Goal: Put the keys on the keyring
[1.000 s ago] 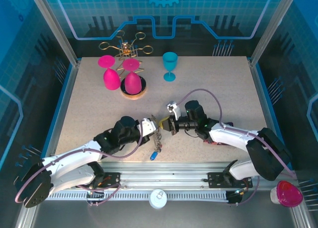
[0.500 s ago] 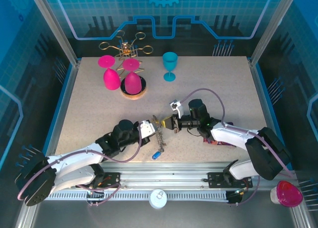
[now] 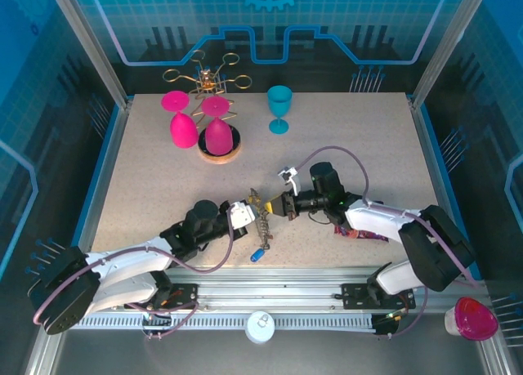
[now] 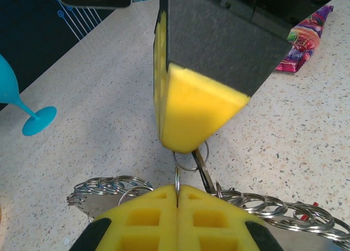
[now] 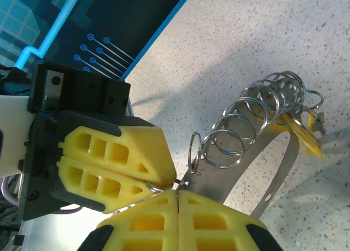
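The keyring lies mid-table between my two grippers; it is a thin grey band strung with several silvery split rings. My left gripper is shut on one thin split ring standing on edge. My right gripper is shut on a small thin key or ring beside the band's middle, tip to tip with the left fingers. Its yellow finger hangs over a small ring. A yellow-tagged key hangs at the band's far end. A blue key hangs at the band's near end.
Two pink goblets and a gold wire rack on a wooden base stand at the back left. A teal goblet stands behind centre. A colourful wrapper lies under the right arm.
My left gripper has drifted slightly toward the near edge and my right gripper a little to the right. Both stay shut at the keyring; the blue key still hangs from it.
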